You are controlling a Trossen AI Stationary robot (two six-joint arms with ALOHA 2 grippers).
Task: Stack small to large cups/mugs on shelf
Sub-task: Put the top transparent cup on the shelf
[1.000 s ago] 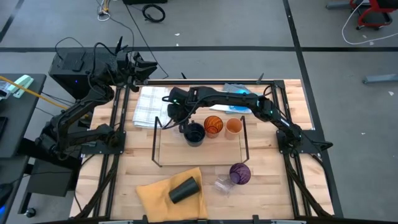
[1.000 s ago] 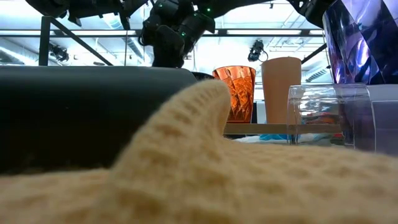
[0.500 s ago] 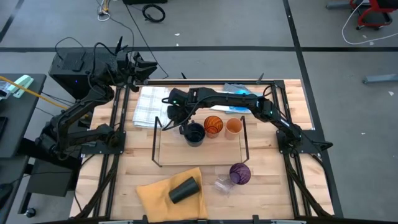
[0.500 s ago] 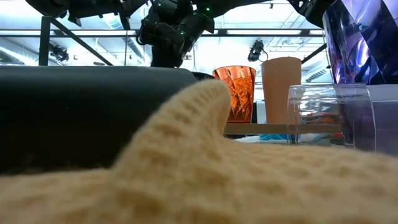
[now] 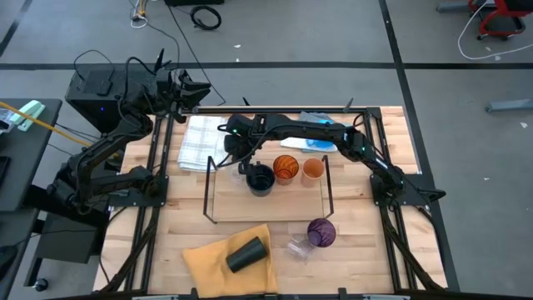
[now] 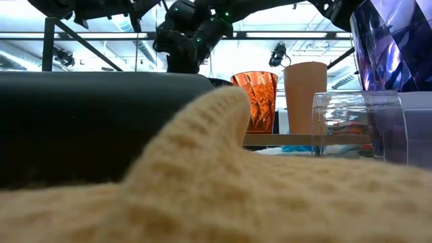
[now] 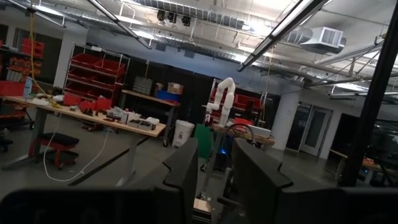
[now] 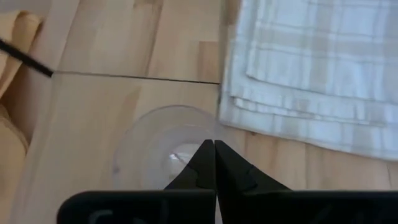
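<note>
On the shelf (image 5: 300,204) stand a dark navy mug (image 5: 261,179), a faceted orange cup (image 5: 286,167) and a plain orange cup (image 5: 313,169). A small clear glass (image 8: 163,149) stands upright on the shelf's left end. My right gripper (image 8: 214,145) reaches down over it, shut at its rim. A purple cup (image 5: 321,232) stands on the table in front of the shelf. Another clear glass (image 5: 298,247) and a black cup (image 5: 246,254) lie on their sides there. My left gripper (image 7: 214,168) waits, open, raised at the table's far left corner. My right gripper comes slanting down from above onto the clear glass's rim (image 8: 210,127), on the side toward the plaid cloth. Its fingertips (image 8: 205,155) meet there, one seemingly inside the glass and one outside. The clear wall between them cannot be made out. The glass stands upright on the shelf.
A folded white plaid cloth (image 5: 204,142) lies behind the shelf's left end. The black cup rests on a yellow cloth (image 5: 208,258) at the near edge. The shelf's black wire loops (image 5: 208,187) rise at both ends. A blue item (image 5: 316,143) lies behind the shelf.
</note>
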